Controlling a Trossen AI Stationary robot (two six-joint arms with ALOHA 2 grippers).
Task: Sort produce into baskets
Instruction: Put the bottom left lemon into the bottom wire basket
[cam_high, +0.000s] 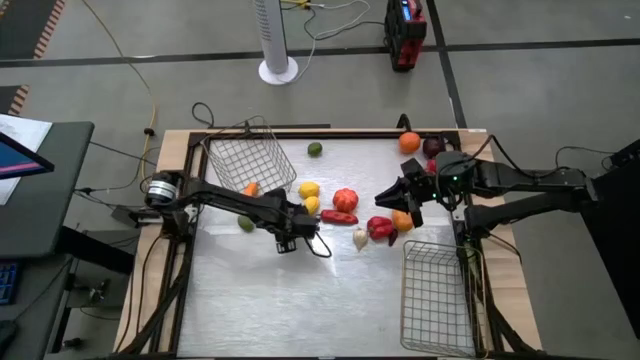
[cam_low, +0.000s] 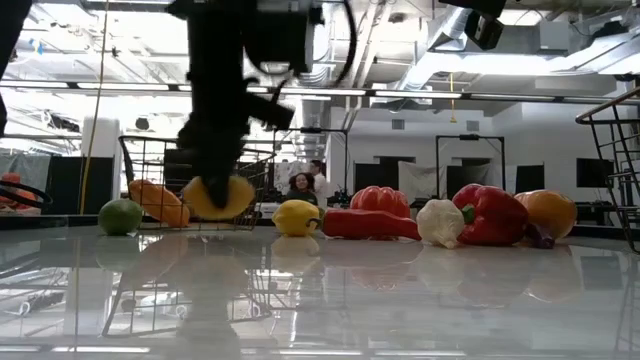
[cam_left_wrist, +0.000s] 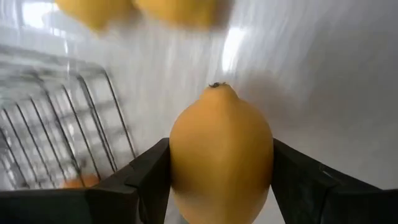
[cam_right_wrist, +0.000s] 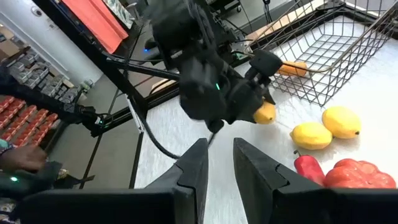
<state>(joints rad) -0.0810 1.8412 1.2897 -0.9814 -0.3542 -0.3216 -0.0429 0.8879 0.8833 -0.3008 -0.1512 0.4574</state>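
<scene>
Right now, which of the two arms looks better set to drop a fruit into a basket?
The left. Its left gripper is shut on a lemon, close to the far basket. The right gripper holds nothing, fingers slightly apart, above the table near the peppers.

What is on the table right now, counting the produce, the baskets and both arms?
lemons: three, yellow; two mid-table, one held
limes: two, green; far edge, and beside the left arm
oranges: two, orange; far right corner, and by the bell pepper
tomato: one, red; centre
long pepper: one, red; beside the tomato
bell pepper: one, red; right of centre
garlic: one, white; centre
carrot: one, orange; by the far-left basket
baskets: two, silver wire; far left, near right
left gripper: shut on a lemon
right gripper: open, right of the tomato
</scene>
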